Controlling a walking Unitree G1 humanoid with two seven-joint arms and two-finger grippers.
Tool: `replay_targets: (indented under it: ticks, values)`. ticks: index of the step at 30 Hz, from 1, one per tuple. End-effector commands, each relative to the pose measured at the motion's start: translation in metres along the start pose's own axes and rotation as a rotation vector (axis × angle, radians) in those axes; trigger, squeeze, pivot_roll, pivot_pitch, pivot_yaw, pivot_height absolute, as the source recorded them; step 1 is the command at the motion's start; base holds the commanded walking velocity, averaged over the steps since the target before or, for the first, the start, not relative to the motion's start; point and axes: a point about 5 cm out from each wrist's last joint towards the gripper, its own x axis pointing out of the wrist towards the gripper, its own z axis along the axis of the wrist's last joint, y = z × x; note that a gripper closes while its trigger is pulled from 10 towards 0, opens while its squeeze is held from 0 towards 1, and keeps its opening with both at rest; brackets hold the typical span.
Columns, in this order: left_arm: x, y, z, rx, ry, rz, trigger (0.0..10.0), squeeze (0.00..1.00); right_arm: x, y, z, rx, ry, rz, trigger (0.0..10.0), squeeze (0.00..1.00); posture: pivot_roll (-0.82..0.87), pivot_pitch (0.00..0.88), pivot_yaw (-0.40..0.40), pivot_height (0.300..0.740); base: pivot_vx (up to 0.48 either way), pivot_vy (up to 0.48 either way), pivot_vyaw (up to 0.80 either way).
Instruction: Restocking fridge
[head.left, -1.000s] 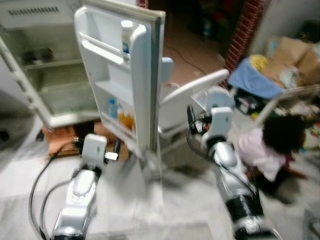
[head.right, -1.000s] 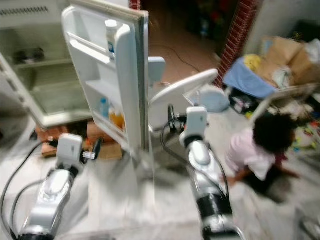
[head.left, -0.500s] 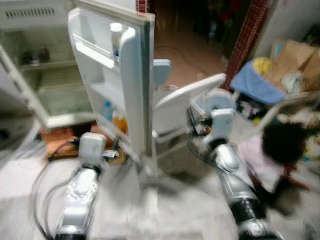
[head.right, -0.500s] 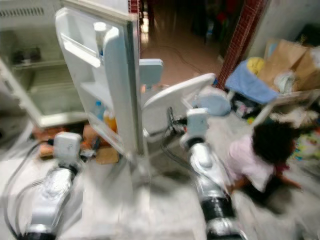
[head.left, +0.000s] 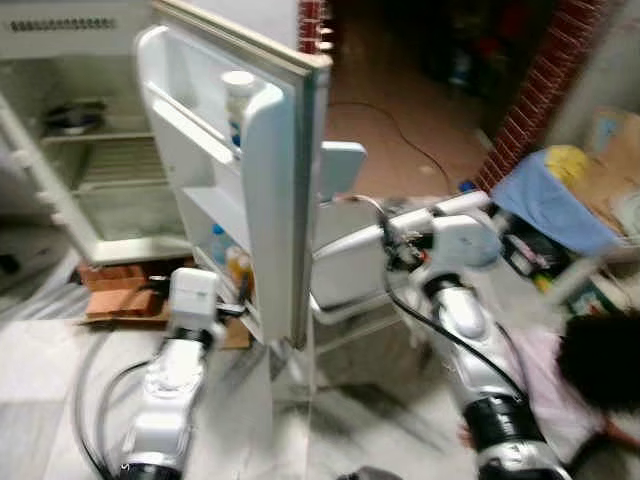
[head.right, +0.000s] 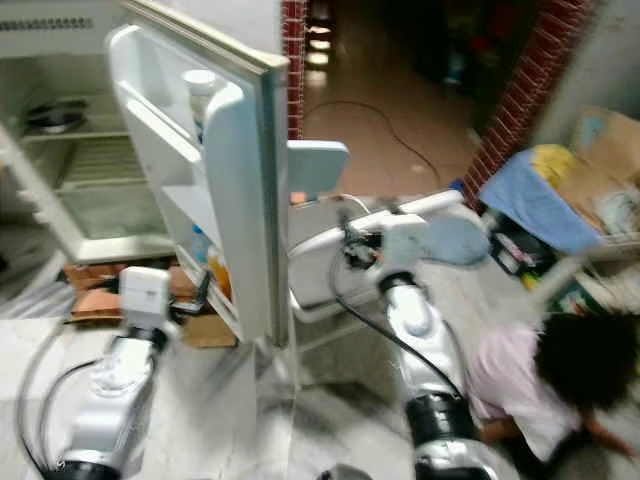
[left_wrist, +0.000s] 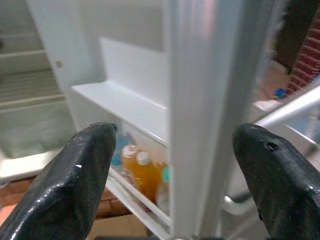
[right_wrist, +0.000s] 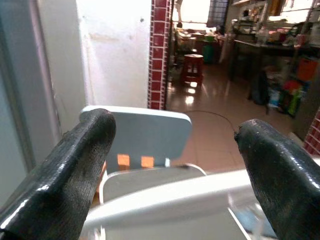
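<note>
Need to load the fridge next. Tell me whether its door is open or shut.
Open. The fridge door stands swung out, its inner racks facing the camera with bottles in the bottom rack, and the fridge's shelves are exposed behind it.

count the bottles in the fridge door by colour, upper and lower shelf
white: 1, the white bottle on the upper door shelf
orange: 2, the orange bottles on the lower door shelf
blue: 1, the blue bottle beside them
total: 4, though one more may sit partly hidden behind the door edge

Home kitchen, open fridge (head.left: 250, 170), plastic chair (right_wrist: 145, 145), brick pillar (head.left: 540, 90)
</note>
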Motion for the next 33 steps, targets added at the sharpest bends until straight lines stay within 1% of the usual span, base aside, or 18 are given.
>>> replay_targets:
  ticks: [1,3,4,6,7,9,15,18,20,22,23,24,25,27,29,30,31,33]
  values:
    - [-0.002,0.011,-0.004,0.002,0.034,0.048,10.0,0.00,0.006,0.014,0.008,0.025,-0.032,0.047,10.0,0.00,0.12,0.000,-0.045,0.740,0.000,0.000,0.76]
    - [-0.002,0.010,-0.005,0.000,0.045,0.049,10.0,0.00,0.006,0.015,0.008,0.028,-0.032,0.050,10.0,0.00,0.12,0.000,-0.045,0.740,0.000,0.000,0.76]
    - [-0.003,0.009,-0.012,0.002,0.094,0.053,10.0,0.00,0.007,0.016,0.008,0.039,-0.032,0.066,10.0,0.00,0.12,0.000,-0.045,0.740,0.000,0.000,0.76]
    - [-0.003,0.008,-0.015,-0.006,0.116,0.055,10.0,0.00,0.007,0.016,0.008,0.040,-0.034,0.075,10.0,0.00,0.12,0.000,-0.045,0.740,0.000,0.000,0.75]
    - [-0.004,0.009,-0.025,-0.024,0.177,0.063,10.0,0.00,0.009,0.018,0.010,0.045,-0.037,0.101,10.0,0.00,0.12,0.000,-0.044,0.740,0.000,0.000,0.74]
    - [-0.005,0.009,-0.027,-0.033,0.193,0.061,10.0,0.00,0.011,0.018,0.011,0.047,-0.038,0.108,10.0,0.00,0.12,0.000,-0.045,0.740,0.000,0.000,0.65]
    - [-0.008,0.001,-0.032,-0.031,0.240,0.003,10.0,0.00,0.023,0.014,0.019,0.028,-0.048,0.106,10.0,0.00,0.13,0.000,-0.049,0.740,0.000,0.000,0.00]
    - [-0.008,0.000,-0.032,-0.030,0.246,-0.004,10.0,0.00,0.027,0.014,0.021,0.034,-0.052,0.108,10.0,0.00,0.13,0.000,-0.051,0.740,0.000,0.000,0.00]
    - [-0.009,-0.001,-0.032,-0.032,0.255,-0.014,10.0,0.00,0.029,0.017,0.024,0.064,-0.058,0.127,10.0,0.00,0.13,0.000,-0.051,0.740,0.000,0.000,0.00]
    - [-0.010,-0.002,-0.034,-0.037,0.271,-0.033,10.0,0.00,0.031,0.033,0.033,0.178,-0.070,0.271,10.0,0.00,0.13,0.000,-0.048,0.740,0.000,0.000,0.00]
    - [-0.011,-0.004,-0.035,-0.039,0.283,-0.049,10.0,0.00,0.029,0.049,0.044,0.305,-0.083,0.417,10.0,0.00,0.13,0.000,-0.047,0.740,0.000,0.000,0.00]
    - [-0.011,-0.004,-0.035,-0.039,0.283,-0.049,10.0,0.00,0.029,0.049,0.044,0.305,-0.083,0.417,10.0,0.00,0.13,0.000,-0.047,0.740,0.000,0.000,0.00]
    - [-0.011,-0.004,-0.036,-0.038,0.287,-0.053,10.0,0.00,0.028,0.054,0.049,0.366,-0.090,0.471,10.0,0.00,0.13,0.000,-0.044,0.740,0.000,0.000,0.00]
    - [-0.011,-0.006,-0.038,-0.033,0.301,-0.069,10.0,0.00,0.018,0.073,0.077,0.530,-0.151,0.676,10.0,0.00,0.13,0.000,-0.044,0.740,0.000,0.000,0.00]
    - [-0.011,-0.008,-0.039,-0.022,0.309,-0.091,10.0,0.00,-0.003,0.090,0.117,0.740,-0.217,0.968,10.0,0.00,0.13,0.000,-0.045,0.740,0.000,0.000,0.00]
    - [-0.011,-0.008,-0.039,-0.022,0.309,-0.091,10.0,0.00,-0.003,0.090,0.117,0.740,-0.217,0.968,10.0,0.00,0.13,0.000,-0.045,0.740,0.000,0.000,0.00]
    - [-0.011,-0.008,-0.039,-0.020,0.309,-0.093,10.0,0.00,-0.011,0.091,0.129,0.796,-0.242,1.053,10.0,0.00,0.13,0.000,-0.045,0.740,0.000,0.000,0.00]
    - [-0.011,-0.009,-0.038,-0.020,0.307,-0.094,10.0,0.00,-0.013,0.090,0.131,0.801,-0.241,1.065,10.0,0.00,0.13,0.000,-0.045,0.740,0.000,0.000,0.00]
